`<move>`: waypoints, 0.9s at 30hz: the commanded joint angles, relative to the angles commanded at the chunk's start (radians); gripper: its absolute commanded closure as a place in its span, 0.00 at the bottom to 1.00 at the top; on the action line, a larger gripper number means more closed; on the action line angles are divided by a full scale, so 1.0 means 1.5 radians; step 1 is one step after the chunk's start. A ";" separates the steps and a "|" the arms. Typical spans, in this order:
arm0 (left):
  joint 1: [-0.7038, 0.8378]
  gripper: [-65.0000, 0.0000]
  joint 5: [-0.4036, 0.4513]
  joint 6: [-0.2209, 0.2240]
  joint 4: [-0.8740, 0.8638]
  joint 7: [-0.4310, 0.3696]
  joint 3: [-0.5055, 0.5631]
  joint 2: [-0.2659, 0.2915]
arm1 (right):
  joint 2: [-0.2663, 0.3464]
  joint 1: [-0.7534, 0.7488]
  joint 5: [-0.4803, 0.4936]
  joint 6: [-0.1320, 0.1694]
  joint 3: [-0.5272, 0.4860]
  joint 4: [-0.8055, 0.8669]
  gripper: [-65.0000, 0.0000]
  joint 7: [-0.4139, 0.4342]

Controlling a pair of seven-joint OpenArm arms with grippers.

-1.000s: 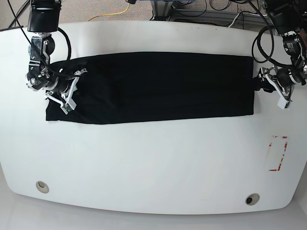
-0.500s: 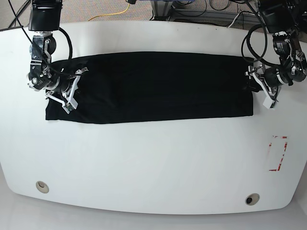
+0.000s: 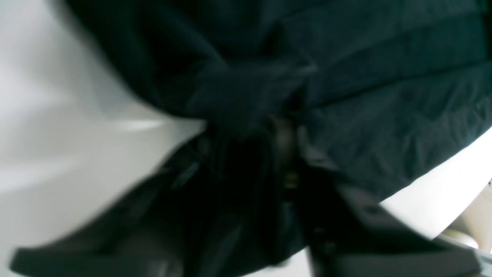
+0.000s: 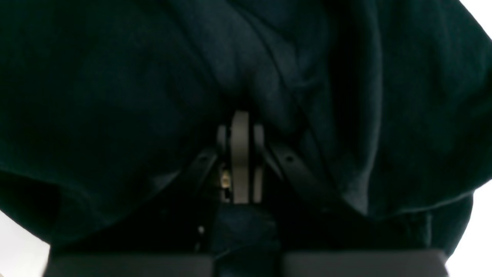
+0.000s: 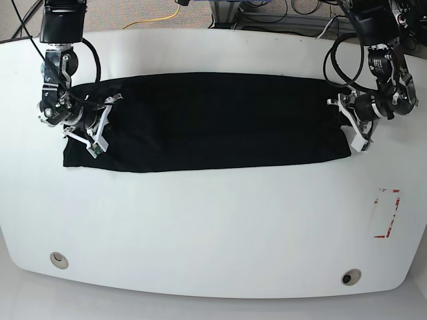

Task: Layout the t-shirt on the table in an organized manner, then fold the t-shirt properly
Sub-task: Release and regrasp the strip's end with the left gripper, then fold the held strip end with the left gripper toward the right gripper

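Observation:
The black t-shirt (image 5: 220, 120) lies as a long flat band across the far half of the white table (image 5: 213, 227). My right gripper (image 5: 97, 130) rests on the band's left end. In the right wrist view its fingers (image 4: 241, 123) stand pressed together with dark t-shirt cloth (image 4: 96, 96) bunched around them. My left gripper (image 5: 348, 125) sits at the band's right edge. The left wrist view is blurred; there the gripper (image 3: 280, 127) looks shut with a fold of t-shirt cloth (image 3: 384, 96) gathered at its tips.
A red dashed rectangle (image 5: 387, 213) marks the table near its right edge. Two round grey grommets (image 5: 59, 259) (image 5: 350, 277) sit near the front edge. Cables, one of them yellow (image 5: 160, 19), run on the floor behind the table.
My left gripper has moved from just off the t-shirt's right edge onto it, and that edge has shifted slightly inward. The right gripper has hardly moved.

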 joint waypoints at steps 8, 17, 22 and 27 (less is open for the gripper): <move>0.010 0.91 -0.001 0.000 0.093 0.014 -0.030 0.000 | 0.000 -0.001 0.000 0.000 0.001 0.000 0.99 0.000; 0.041 0.91 -0.039 0.000 0.301 0.107 -0.028 0.009 | 0.000 -0.002 0.000 0.000 0.001 0.000 0.99 0.000; 0.061 0.91 -0.057 0.000 0.309 0.111 -0.028 0.019 | 0.000 -0.002 0.000 0.000 0.001 0.000 0.99 0.000; 0.078 0.91 -0.084 0.000 0.318 0.113 -0.014 0.042 | -0.001 -0.002 0.000 0.000 0.001 0.000 0.99 0.000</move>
